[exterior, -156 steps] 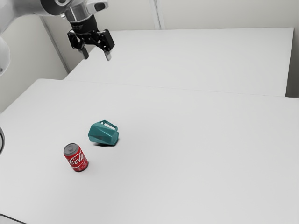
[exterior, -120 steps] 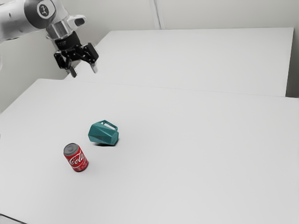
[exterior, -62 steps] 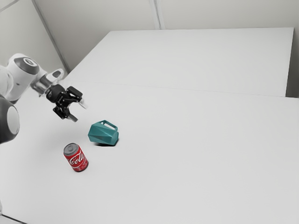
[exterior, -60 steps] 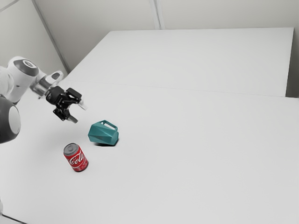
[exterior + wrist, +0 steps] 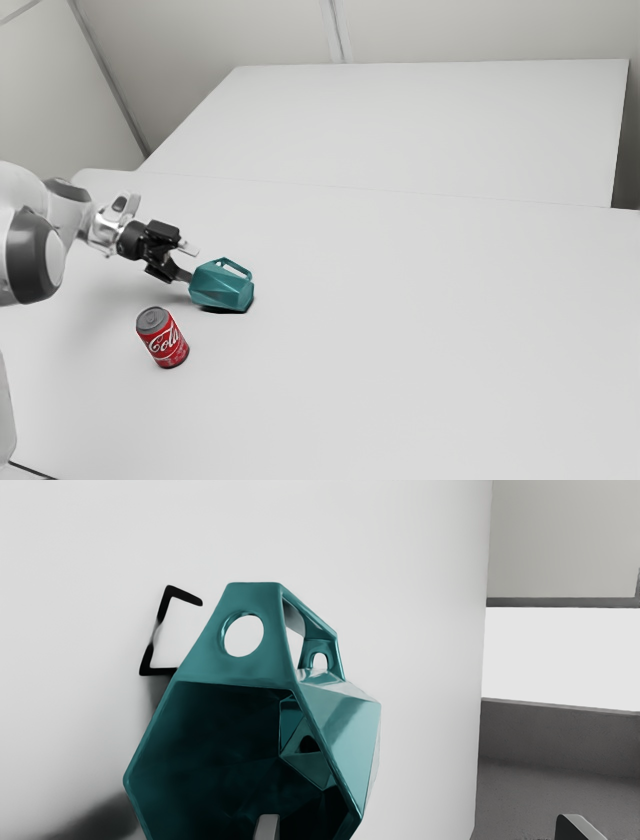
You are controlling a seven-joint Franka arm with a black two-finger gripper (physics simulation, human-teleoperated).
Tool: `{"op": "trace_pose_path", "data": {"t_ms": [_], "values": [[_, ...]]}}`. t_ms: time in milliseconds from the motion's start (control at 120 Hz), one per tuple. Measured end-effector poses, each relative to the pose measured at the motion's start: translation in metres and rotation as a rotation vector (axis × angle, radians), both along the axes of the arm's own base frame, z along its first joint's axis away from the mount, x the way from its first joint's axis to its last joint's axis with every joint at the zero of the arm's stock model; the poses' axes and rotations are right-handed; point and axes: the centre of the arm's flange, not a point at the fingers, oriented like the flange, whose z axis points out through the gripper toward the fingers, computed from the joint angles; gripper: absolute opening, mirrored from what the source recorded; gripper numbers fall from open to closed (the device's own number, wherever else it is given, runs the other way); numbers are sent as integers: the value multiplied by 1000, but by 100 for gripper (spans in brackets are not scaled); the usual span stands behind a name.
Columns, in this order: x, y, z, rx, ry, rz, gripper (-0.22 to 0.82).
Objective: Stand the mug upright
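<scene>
Beneath everything, table (image 5: 400,340): pale and flat, the work gathered toward its 9 o'clock side; all clock directions are read on the exterior view, twelve at its top.
Robot arm (image 5: 35,255): reaches in from 9 o'clock, low over the table.
Gripper (image 5: 190,262): at the mug's 10 o'clock, jaws well apart, clamped on nothing. One finger (image 5: 267,827) overlaps the mug's mouth in the wrist view, the other (image 5: 575,825) stands outside; whether the first is inside or touching, one cannot tell.
Teal mug (image 5: 222,288): on its side on the table, mouth toward 9 o'clock, base toward 4. Upright is not achieved.
Cola can (image 5: 163,337): standing near the mug, at its 7 to 8 o'clock.
Mug handle (image 5: 238,267): at 1 o'clock on the body.
Done: the gripper is at the mouth, seemingly placed to take the wall.
Left: grasping, turning the mug onto its base, letting go.
</scene>
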Motion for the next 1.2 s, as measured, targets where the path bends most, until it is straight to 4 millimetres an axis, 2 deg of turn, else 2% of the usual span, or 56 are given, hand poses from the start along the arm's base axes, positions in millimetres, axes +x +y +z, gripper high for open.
{"op": "trace_pose_path", "data": {"t_ms": [150,367,658,700,833,917,1058,1200], "values": [[-3,-2,-15,-21,-40,-4,60],[-4,-4,-20,-39,-93,-5,60],[3,-28,-33,-71,-124,-23,59],[4,-30,-33,-73,-129,-24,52],[5,-31,-34,-73,-136,-22,18],[6,-33,-34,-75,-137,-23,4],[7,-36,-34,-78,-141,-26,-9],[11,-42,-25,-85,-157,-37,-12]]}}
